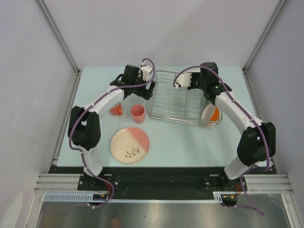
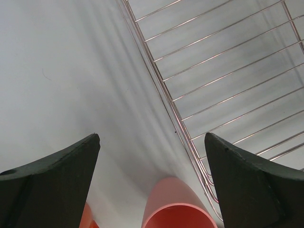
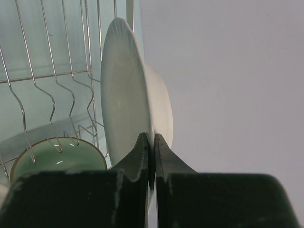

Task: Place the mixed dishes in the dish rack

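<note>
Currently | my right gripper point(image 3: 149, 142) pinches white plate point(image 3: 123, 95) over dish rack point(image 1: 166, 102) | left gripper point(image 2: 152, 140) wide, empty | green bowl point(image 3: 61, 159) looks racked | I owe pink cup point(image 1: 137, 113), orange mug point(image 1: 116, 110), leaf plate point(image 1: 129, 145), table's left half

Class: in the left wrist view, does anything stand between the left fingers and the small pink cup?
Nothing visible does. The small pink cup shows between the open left fingers; the orange mug stands aside.

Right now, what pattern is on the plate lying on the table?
The plate is cream and pink with a dark leaf sprig; best in the top external view.
</note>
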Tool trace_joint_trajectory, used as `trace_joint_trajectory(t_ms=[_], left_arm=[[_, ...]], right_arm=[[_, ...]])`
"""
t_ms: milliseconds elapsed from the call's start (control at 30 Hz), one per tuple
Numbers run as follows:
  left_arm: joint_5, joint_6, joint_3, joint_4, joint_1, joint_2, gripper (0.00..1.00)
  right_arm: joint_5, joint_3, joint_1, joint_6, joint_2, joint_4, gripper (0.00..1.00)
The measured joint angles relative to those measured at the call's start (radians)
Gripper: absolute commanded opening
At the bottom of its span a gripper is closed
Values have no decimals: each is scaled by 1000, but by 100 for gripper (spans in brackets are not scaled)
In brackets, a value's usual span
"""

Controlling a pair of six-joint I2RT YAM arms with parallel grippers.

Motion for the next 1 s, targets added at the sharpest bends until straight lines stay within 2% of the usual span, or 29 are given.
trace_joint_trajectory(t_ms=[333, 667, 1000], left_arm=[[-5, 0, 0, 0, 0, 0, 96], [-12, 0, 0, 0, -1, 0, 93], [-18, 0, 0, 0, -2, 1, 92]], right_arm=[[-27, 6, -6, 37, -11, 14, 0], [-60, 5, -35, 69, -111, 81, 0], [-71, -18, -62, 98, -116, 113, 0]])
